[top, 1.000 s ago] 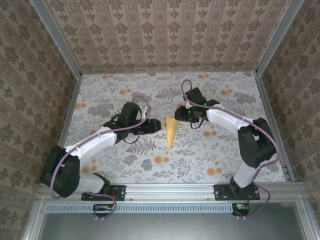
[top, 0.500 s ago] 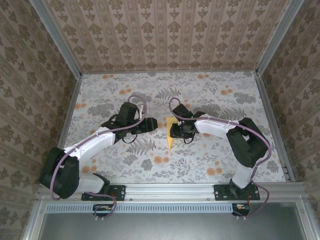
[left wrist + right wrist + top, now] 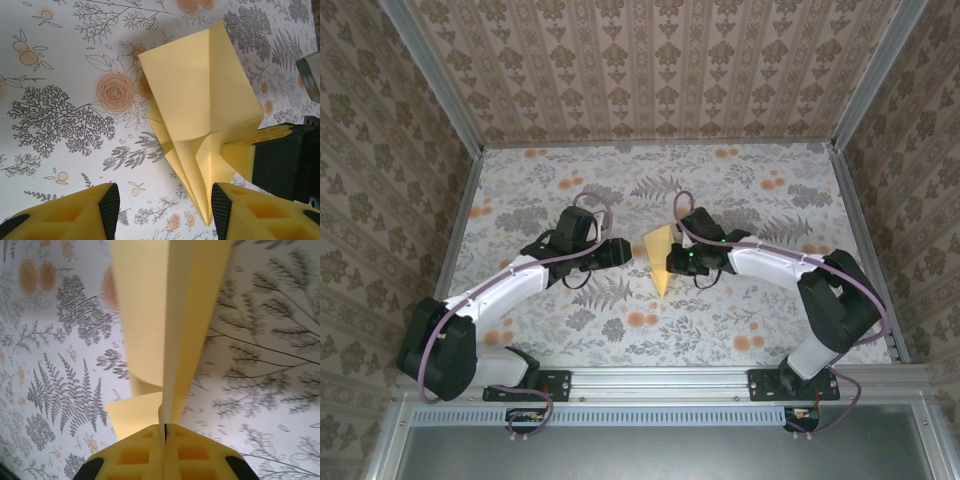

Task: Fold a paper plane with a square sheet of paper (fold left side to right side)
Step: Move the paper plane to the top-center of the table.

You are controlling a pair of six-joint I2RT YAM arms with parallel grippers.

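Across the flower-printed table (image 3: 520, 180) we have both arms reaching in from the near edge and meeting around its middle. The left arm (image 3: 500, 290) bends in from the near left corner and the right arm (image 3: 780, 262) from the near right. Between them sits the paper plane (image 3: 200, 100), a narrow yellow dart with its wide end toward the far edge and its sharp tip toward the near edge. The wide end stands up off the table and throws a shadow. Whether the tip touches down we cannot tell.

Now the right gripper (image 3: 165, 431): pinched tight, fingers (image 3: 135, 455) meeting with the folded layers squeezed in the seam. It has the plane by its right side, about midway along. And the left gripper (image 3: 165, 212) hovers just beside the plane's left edge, jaws parted, holding nothing.

How will this handle? We judge it feather-light and flimsy. Single flaps will bow or flutter, and a hard squeeze across a loose wing would leave a dent. It should be stiffest along the centre crease, where the layers stack. That is where we would take hold, on the stacked spine close to a fold line, with a flat, gentle pinch. Matte paper should not slip much in the grip, yet one pinch point lets it pivot. A second hold near the left edge would steady the left-to-right fold.
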